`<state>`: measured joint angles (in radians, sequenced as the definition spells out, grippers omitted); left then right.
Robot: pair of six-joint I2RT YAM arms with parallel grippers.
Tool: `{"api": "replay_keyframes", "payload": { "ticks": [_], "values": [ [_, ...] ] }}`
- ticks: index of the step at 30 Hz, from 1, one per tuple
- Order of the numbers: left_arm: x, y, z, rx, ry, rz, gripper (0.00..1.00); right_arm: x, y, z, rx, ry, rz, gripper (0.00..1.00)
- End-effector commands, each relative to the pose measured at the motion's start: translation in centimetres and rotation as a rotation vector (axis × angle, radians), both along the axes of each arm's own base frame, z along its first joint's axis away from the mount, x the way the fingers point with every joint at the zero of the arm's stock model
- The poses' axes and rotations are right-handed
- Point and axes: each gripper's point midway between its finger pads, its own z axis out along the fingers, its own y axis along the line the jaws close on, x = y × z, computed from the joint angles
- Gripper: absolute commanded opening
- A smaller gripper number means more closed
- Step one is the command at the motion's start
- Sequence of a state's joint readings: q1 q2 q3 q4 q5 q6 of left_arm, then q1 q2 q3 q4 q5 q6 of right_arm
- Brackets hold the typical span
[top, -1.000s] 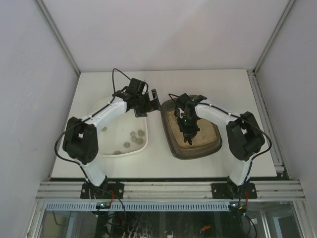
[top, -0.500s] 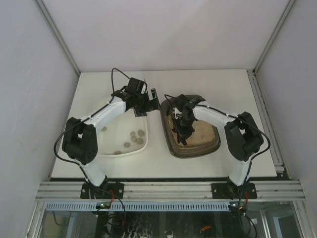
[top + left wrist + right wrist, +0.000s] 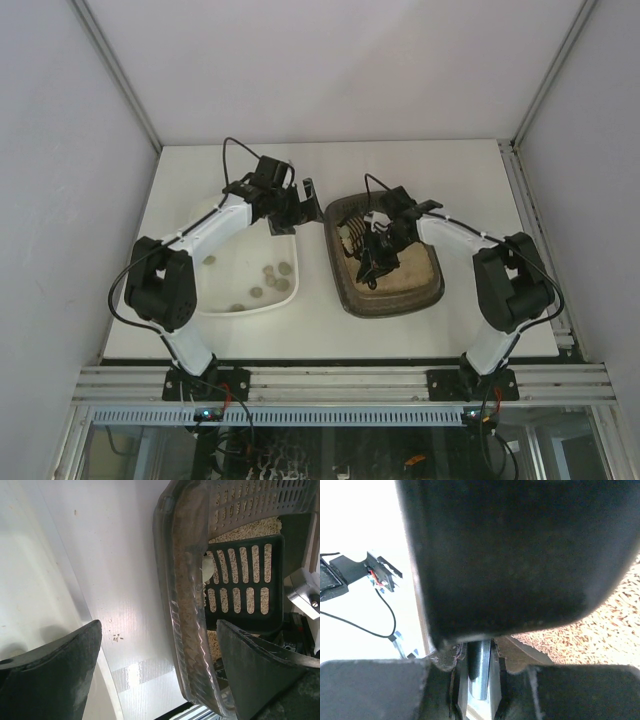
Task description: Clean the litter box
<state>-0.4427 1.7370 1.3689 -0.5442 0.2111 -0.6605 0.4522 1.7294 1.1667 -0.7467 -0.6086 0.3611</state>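
Observation:
The dark brown-grey litter box [image 3: 420, 285] with beige litter sits right of centre. Its thick rim [image 3: 185, 605] shows in the left wrist view. My right gripper [image 3: 378, 248] is over the box's left half, shut on the handle [image 3: 481, 672] of a black slotted scoop [image 3: 350, 240]. The scoop [image 3: 245, 587] lies low over the litter [image 3: 605, 617] with a pale lump [image 3: 206, 567] at its edge. My left gripper [image 3: 305, 195] is open at the box's far left corner. Its fingers [image 3: 55, 675] stand either side of the rim, apart from it.
A plain white tray [image 3: 215, 300] stands left of the litter box and holds several grey-brown clumps [image 3: 272, 275]. A narrow strip of bare white table [image 3: 125, 555] runs between the two. White walls close in the sides and back.
My right gripper has turned and swung the scoop from the middle of the litter toward the box's left side. The right elbow moved right. The left arm has barely moved.

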Motion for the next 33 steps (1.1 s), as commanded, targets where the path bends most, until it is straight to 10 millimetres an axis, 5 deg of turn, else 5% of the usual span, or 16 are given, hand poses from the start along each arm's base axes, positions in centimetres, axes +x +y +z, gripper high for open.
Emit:
{"api": "replay_keyframes", "payload": {
  "ticks": [1,12,18,28,33],
  "values": [
    [0.3,0.0,1.8,-0.005,-0.045,-0.033,1.0,1.5,0.9,2.5,0.113,-0.109,-0.023,0.0],
    [-0.2,0.5,3.5,0.038,-0.069,-0.088,1.0,0.6,-2.3,4.8,0.108,-0.223,-0.141,0.0],
    [-0.7,4.2,5.4,0.201,-0.161,0.079,1.0,-0.3,-3.4,5.9,0.153,-0.288,-0.212,0.0],
    [0.4,10.0,10.6,0.502,-0.312,0.124,1.0,-1.5,-3.1,6.4,0.374,-0.452,-0.328,0.0],
    [-0.7,13.7,10.1,0.701,-0.309,0.122,1.0,-2.0,-2.5,8.6,0.542,-0.583,-0.33,0.0]
  ]
}}
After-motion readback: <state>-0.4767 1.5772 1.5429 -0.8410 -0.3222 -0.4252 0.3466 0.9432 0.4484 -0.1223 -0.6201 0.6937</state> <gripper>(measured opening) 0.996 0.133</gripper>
